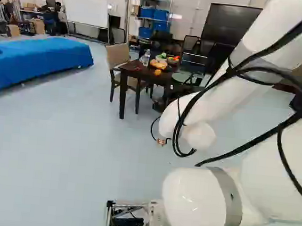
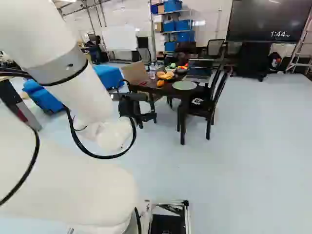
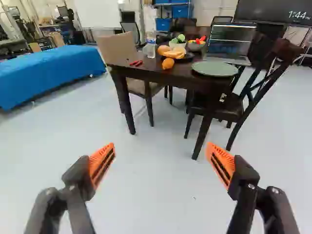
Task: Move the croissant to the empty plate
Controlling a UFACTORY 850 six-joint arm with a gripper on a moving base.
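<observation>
One tool [image 2: 140,110]: fingers wide apart, holding nothing | dark screen [image 2: 265,17]: white digits | green plate [image 3: 214,68]: on table [image 3: 141,73]

Looks like dark wood on the surface [image 3: 146,73], smooth with a soft sheen. Seems smooth, faintly glossy on the green plate [image 3: 214,68]. Reads as clear, shiny plastic on the bottle [image 3: 151,45], draped matt cloth on the blue cover [image 3: 48,73]. Shows smooth, glossy white on the arm [image 1: 191,199], dull metallic grey on its band [image 1: 230,198], ribbed, matt and rubbery on the 2 orange pads [image 3: 222,163].
</observation>
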